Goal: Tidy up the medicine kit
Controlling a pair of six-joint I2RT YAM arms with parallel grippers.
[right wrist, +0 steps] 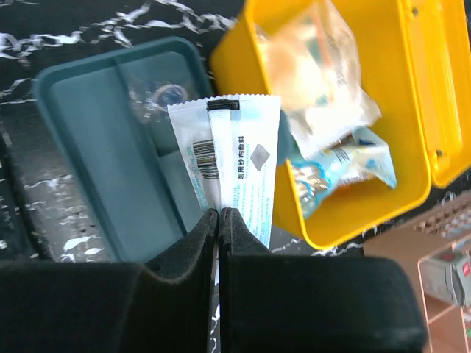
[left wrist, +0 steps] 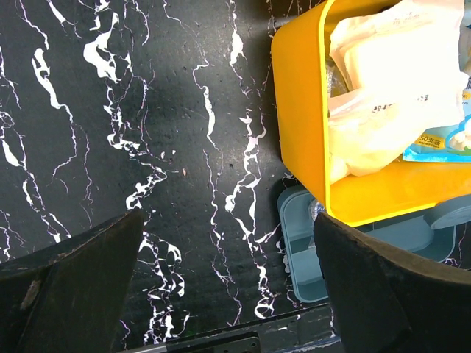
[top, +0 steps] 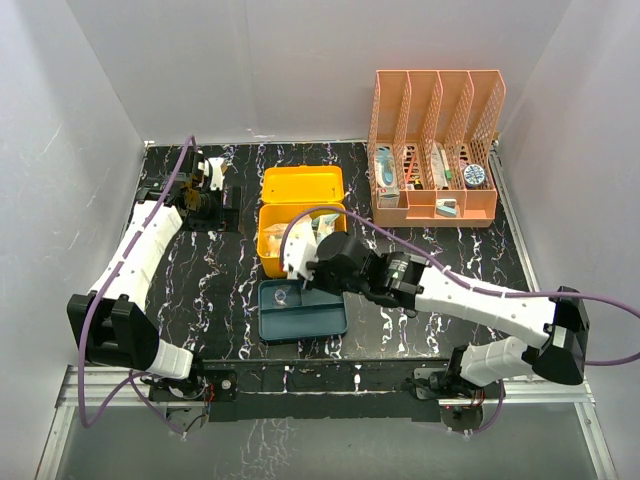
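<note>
The medicine kit (top: 272,243) is a yellow box lying open in mid-table, lid (top: 303,186) back, with white and blue packets (right wrist: 324,110) inside. Its teal divided tray (top: 302,316) sits out on the table just in front of it. My right gripper (right wrist: 221,213) is shut on a flat white sachet (right wrist: 235,158) with a barcode, held above the tray's edge beside the box's near wall (right wrist: 346,206). From above, the right gripper (top: 300,268) hovers between box and tray. My left gripper (left wrist: 229,220) is open and holds nothing, over bare table left of the box (left wrist: 302,118).
An orange mesh file rack (top: 437,110) stands at the back right with small boxes and tubes in its slots. A small clear item (right wrist: 158,99) lies in the tray's far compartment. White walls close in the table on three sides.
</note>
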